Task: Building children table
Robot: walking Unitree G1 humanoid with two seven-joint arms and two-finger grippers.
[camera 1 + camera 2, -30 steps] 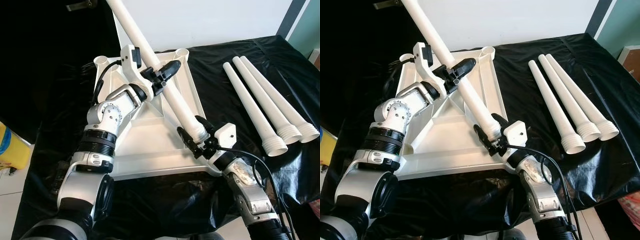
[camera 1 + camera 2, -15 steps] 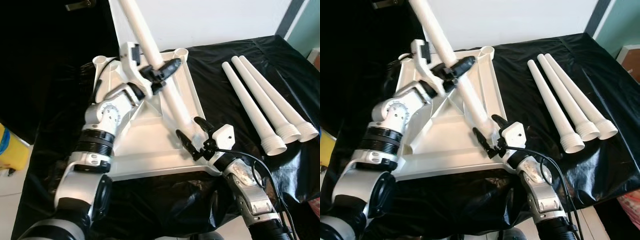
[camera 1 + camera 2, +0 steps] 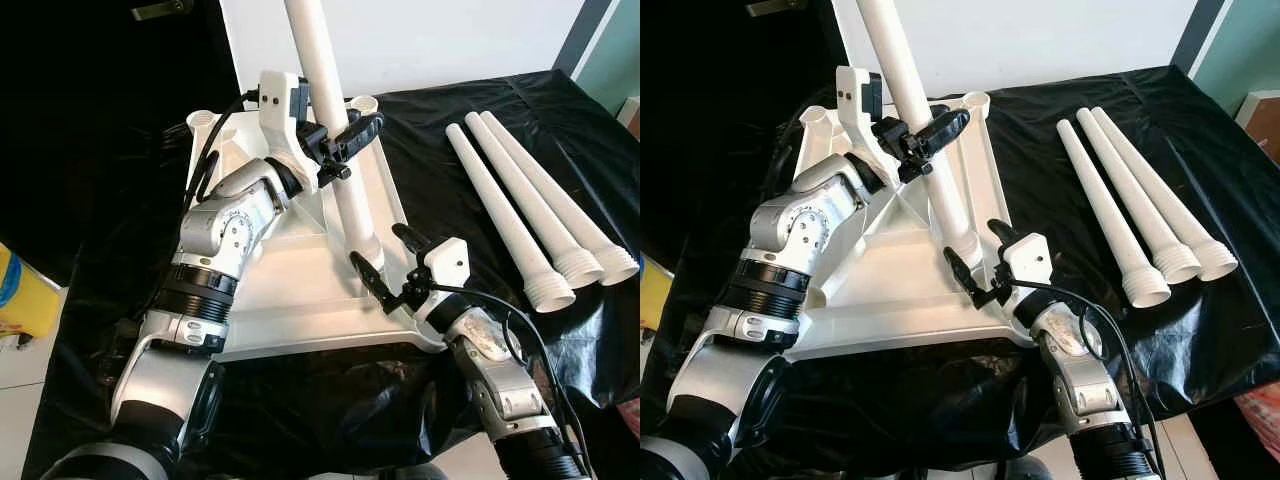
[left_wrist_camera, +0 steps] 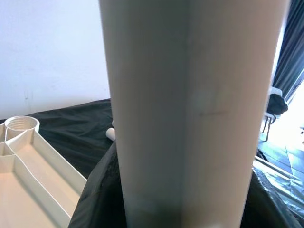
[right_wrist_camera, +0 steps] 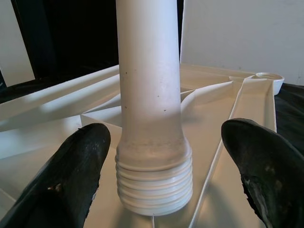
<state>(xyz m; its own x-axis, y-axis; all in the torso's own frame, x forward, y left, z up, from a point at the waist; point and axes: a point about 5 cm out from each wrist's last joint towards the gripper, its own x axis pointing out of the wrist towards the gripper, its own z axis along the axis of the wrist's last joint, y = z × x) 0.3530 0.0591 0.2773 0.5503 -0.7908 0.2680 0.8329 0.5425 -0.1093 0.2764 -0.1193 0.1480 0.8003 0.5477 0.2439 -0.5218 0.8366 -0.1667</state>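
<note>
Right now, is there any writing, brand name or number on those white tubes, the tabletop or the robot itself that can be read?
None can be read: the held leg, the three spare legs, the upturned tabletop and both arms' casings show plain surfaces.
The yellow object at the edge shows a blue mark, too cut off to read.

You have a white wall (image 3: 430, 40) behind, with a dark door (image 3: 110, 80) to its left. Black sheeting (image 3: 470, 100) covers the work surface, and pale floor (image 3: 25, 400) shows at lower left.

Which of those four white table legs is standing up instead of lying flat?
The table leg held in the left gripper, threaded end down on the upturned tabletop. The other three legs lie on the black cloth.
</note>
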